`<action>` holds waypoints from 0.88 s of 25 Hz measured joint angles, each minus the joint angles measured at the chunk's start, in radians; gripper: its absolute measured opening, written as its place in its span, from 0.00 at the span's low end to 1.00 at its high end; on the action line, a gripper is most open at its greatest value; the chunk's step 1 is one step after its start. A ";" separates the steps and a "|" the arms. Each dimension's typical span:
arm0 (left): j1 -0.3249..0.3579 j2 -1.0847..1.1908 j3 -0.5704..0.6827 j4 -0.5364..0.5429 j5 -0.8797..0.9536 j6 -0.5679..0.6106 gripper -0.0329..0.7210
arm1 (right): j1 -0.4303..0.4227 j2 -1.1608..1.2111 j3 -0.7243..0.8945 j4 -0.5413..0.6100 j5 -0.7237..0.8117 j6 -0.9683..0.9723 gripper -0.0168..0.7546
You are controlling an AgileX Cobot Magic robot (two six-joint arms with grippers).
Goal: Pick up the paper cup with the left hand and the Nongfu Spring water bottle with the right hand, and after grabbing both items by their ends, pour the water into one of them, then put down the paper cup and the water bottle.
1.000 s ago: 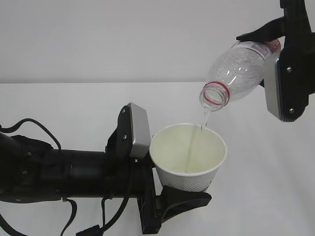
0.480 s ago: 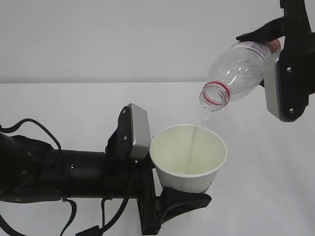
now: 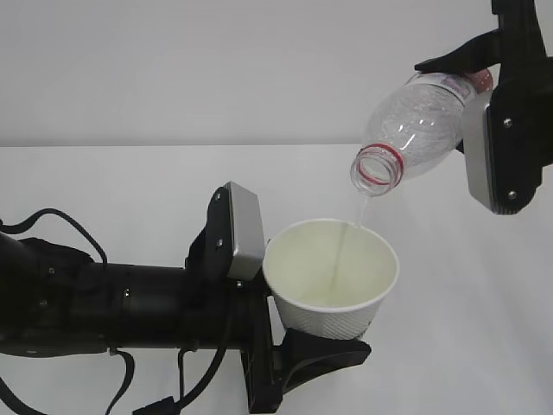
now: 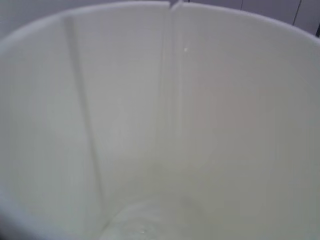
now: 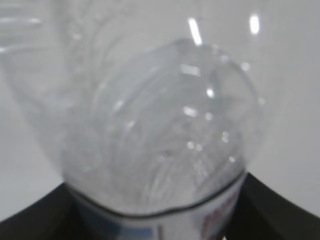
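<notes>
Water [image 3: 346, 246] keeps falling in a thin stream from the tilted Nongfu Spring water bottle [image 3: 413, 125] into the paper cup [image 3: 333, 277], with nothing else shifted, so pouring continues. Left claw [image 3: 320, 346] grips the cup's base above the worktop [image 3: 130, 190]; right claw [image 3: 484, 104] clenches the bottle's bottom end. Fingertips are hidden; the cup's fill level is unclear.

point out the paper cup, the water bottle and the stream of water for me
paper cup [image 3: 333, 268]: exterior view, on the cream inner wall.
Nongfu Spring water bottle [image 3: 415, 130]: exterior view, on the clear ribbed shoulder.
water [image 3: 361, 210]: exterior view, on the thin stream between the bottle's mouth and the cup's rim.
</notes>
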 joint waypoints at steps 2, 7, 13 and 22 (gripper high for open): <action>0.000 0.000 0.000 0.001 0.000 0.000 0.81 | 0.000 0.000 0.000 0.000 0.000 -0.002 0.65; 0.000 0.000 0.000 0.001 0.000 0.000 0.81 | 0.000 0.000 0.000 0.000 0.000 -0.002 0.65; 0.000 0.000 0.000 0.001 0.000 0.000 0.81 | 0.000 0.000 0.000 0.000 0.000 -0.003 0.65; 0.000 0.000 0.000 0.004 -0.011 0.000 0.81 | 0.000 0.000 0.000 0.000 0.000 -0.003 0.65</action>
